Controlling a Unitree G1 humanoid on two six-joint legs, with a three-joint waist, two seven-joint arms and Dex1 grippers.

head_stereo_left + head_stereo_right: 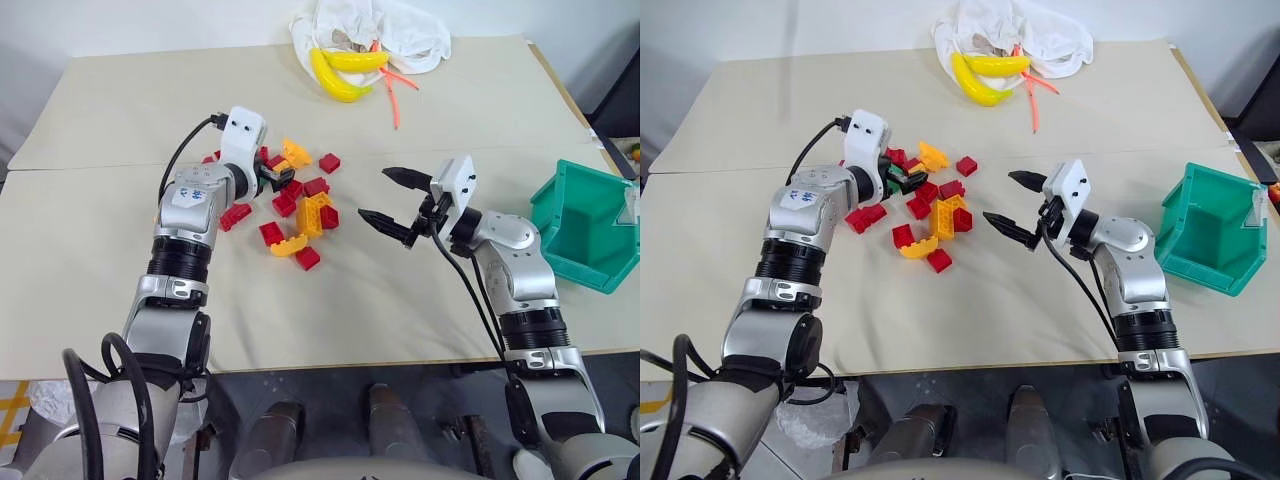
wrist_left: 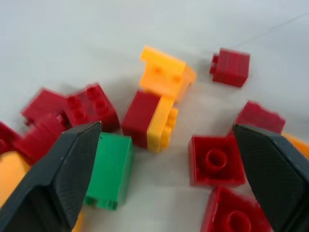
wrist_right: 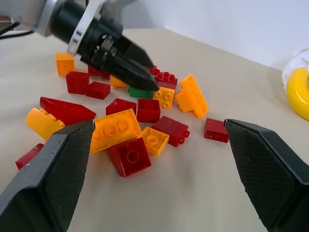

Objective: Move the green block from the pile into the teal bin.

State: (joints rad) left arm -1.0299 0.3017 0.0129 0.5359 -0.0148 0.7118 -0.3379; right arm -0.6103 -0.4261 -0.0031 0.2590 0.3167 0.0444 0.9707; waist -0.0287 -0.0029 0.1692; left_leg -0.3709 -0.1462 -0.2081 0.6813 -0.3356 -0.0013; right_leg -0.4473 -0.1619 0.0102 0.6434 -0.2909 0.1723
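Observation:
The green block (image 2: 112, 170) lies on the table in the back-left part of the pile, among red and orange-yellow bricks. My left gripper (image 2: 166, 126) hovers just over it, open, and nothing is gripped between the fingers. One finger (image 2: 63, 179) stands right beside the block; contact cannot be told. The right wrist view shows the green block (image 3: 140, 92) just under those black fingertips. The pile (image 1: 300, 205) spreads over mid-table. My right gripper (image 1: 373, 193) stands open and empty to the right of the pile, pointing at it. The teal bin (image 1: 570, 250) sits at the table's right edge.
Yellow bananas (image 1: 340, 70), a white bag (image 1: 400, 30) and thin orange sticks (image 1: 395, 95) lie at the far side of the table. Bare tabletop separates the pile from the bin. The table's front edge runs close under both forearms.

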